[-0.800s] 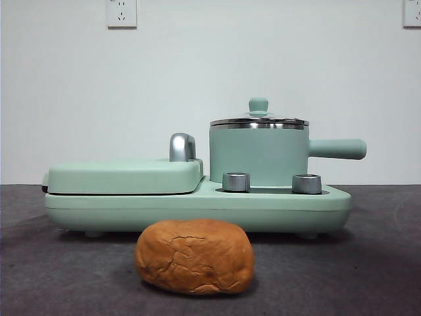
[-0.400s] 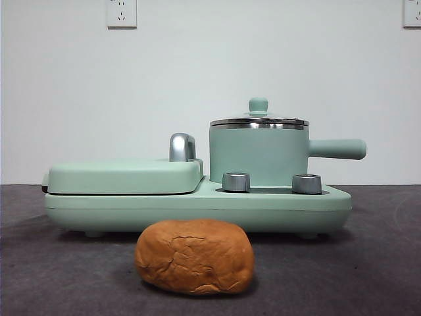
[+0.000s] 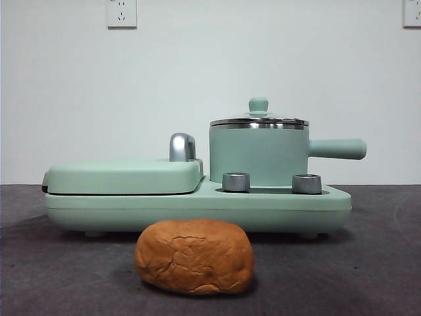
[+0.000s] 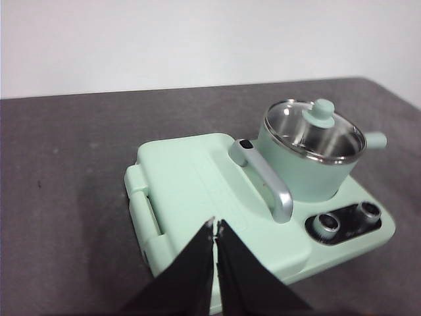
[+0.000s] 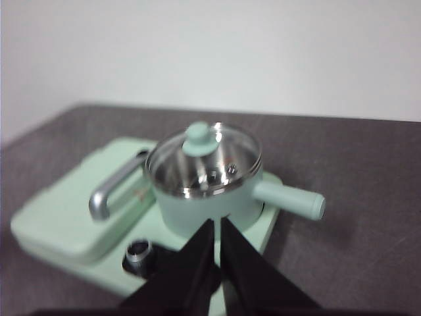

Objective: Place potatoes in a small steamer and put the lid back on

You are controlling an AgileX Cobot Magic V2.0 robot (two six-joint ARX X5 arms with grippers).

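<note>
The potato (image 3: pixel 195 256) (orange-brown, cracked like a bread roll) lies on the table (image 3: pixel 381 276) before the steamer (image 3: pixel 259 155), whose glass lid (image 3: pixel 259 120) is on. Left gripper (image 4: pixel 216 227) and right gripper (image 5: pixel 218 224) hover closed, holding nothing.

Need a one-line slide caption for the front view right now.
Potato lies on the table in front of the green cooker, whose steamer pot has its glass lid on; no arm in view.

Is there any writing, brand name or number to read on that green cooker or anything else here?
None can be read.
The cooker, the small steamer, the lid and the potato show no lettering.
The two steel dials show no markings at this size.
The wall sockets show only slots.
</note>
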